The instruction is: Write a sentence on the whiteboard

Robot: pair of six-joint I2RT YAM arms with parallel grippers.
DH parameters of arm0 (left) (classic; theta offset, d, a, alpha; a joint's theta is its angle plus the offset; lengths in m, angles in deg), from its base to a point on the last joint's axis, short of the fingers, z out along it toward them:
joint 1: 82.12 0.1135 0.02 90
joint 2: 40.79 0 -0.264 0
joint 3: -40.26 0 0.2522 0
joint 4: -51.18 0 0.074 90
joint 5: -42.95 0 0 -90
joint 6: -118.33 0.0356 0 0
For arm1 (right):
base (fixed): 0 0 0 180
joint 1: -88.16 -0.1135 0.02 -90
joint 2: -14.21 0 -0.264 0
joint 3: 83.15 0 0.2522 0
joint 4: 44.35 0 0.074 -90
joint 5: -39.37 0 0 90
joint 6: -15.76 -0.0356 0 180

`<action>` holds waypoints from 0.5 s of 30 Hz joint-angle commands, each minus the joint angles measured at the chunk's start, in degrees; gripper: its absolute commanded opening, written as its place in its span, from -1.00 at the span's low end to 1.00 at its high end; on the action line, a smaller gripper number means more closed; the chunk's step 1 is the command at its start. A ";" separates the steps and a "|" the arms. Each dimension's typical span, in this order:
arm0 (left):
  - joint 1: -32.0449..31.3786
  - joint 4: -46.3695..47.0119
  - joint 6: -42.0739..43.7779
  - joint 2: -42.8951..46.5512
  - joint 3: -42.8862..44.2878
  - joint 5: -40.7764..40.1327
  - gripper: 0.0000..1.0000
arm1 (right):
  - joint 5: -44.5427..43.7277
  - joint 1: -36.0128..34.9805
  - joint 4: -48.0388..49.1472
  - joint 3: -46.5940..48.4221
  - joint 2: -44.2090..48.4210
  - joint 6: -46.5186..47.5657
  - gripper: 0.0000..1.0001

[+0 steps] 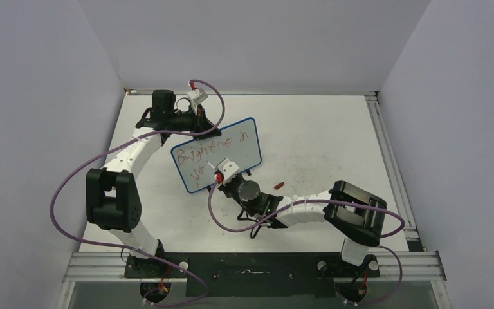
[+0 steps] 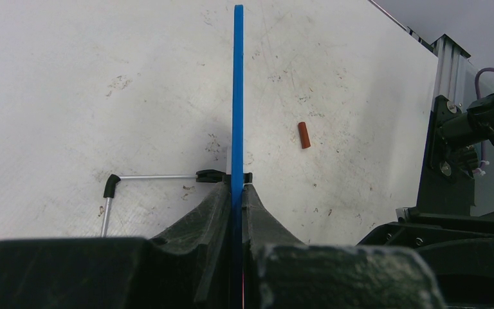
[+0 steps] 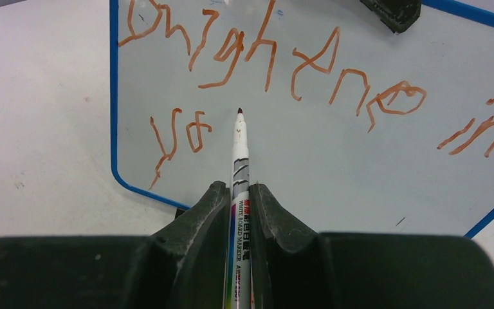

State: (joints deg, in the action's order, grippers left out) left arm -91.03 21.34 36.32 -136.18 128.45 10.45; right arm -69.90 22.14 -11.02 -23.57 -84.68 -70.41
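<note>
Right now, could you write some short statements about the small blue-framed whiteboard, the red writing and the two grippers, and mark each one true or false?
1. The left gripper is shut on the edge of the small white whiteboard with the thin blue frame. True.
2. The right gripper holds a white marker with its tip pointing at the board. True.
3. The red handwritten sentence fills three lines. False: there are two lines, and the lower one has only two letters.
4. The small red-brown cylinder lies on the whiteboard. False: it lies on the white tabletop, apart from the board.
</note>
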 commanded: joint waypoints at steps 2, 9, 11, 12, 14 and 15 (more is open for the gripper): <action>-0.94 -8.11 0.10 -0.41 -2.44 -0.03 -1.00 | 0.77 0.72 2.59 0.04 -0.45 -0.85 -0.89; -0.93 -8.11 0.18 -0.49 -2.37 -0.10 -1.00 | 2.38 0.87 2.50 0.56 -2.10 -0.99 -0.89; -0.94 -8.16 0.19 -0.45 -2.37 -0.16 -1.00 | 2.66 0.89 2.44 0.79 -2.50 -0.98 -0.89; -0.90 -8.16 0.19 -0.49 -2.40 -0.12 -1.00 | 2.70 0.89 2.47 0.88 -2.65 -1.00 -0.89; -0.94 -8.22 0.19 -0.47 -2.34 -0.10 -1.00 | 2.86 0.98 2.30 1.05 -3.00 -1.02 -0.89; -0.94 -8.24 0.19 -0.49 -2.36 -0.10 -1.00 | 2.91 1.06 2.08 1.17 -3.16 -1.18 -0.89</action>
State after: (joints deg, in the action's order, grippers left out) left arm -91.03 21.30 36.32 -136.18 128.45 10.45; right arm -68.15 22.62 -11.28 -23.57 -87.37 -70.60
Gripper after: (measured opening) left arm 0.051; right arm 0.149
